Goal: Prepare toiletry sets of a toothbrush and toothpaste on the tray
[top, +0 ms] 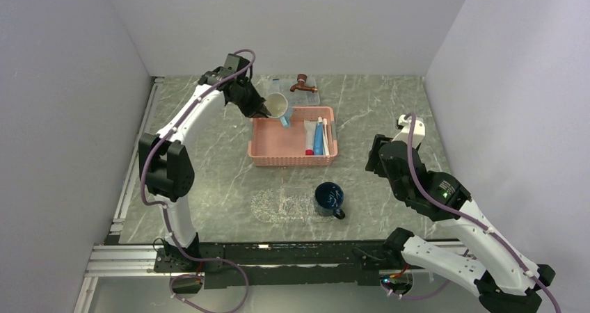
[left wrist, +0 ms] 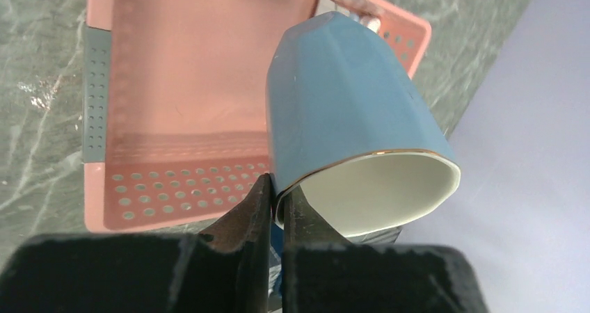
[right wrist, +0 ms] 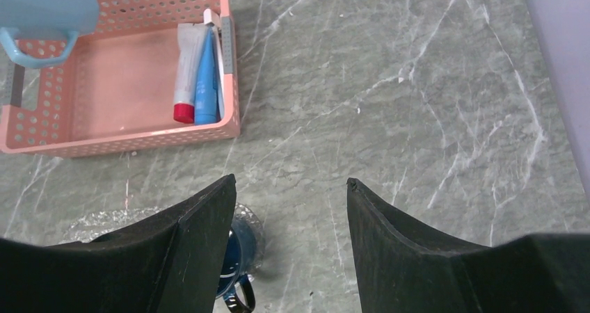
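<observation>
The grey marbled surface (top: 389,111) carries a pink perforated basket (top: 278,149) at its middle. Behind the basket, on the far side, lies a smaller clear tray (top: 313,97) with a brown tap-shaped piece (top: 303,83) in it. The tray (top: 278,206), shallow, clear and glinting, lies near the arm bases with nothing in it. A dark blue mug (top: 328,198) stands at its right end, whether on the rim or just beside it I cannot tell. The left fingers (left wrist: 257,202) are closed on the rim of a pale blue cup (left wrist: 348,97), which is tipped on its side above the basket's far left corner, showing its cream inside. The right fingers (right wrist: 202,215) stand apart, gripping nothing, to the right of the basket. Along the basket's right wall lie a whitish tube with a red cap (right wrist: 186,66), then the toothpaste (right wrist: 204,83), bright blue and tapering. The toothbrush (top: 325,135), a slim pale stick, lies between that tube and the wall.
</observation>
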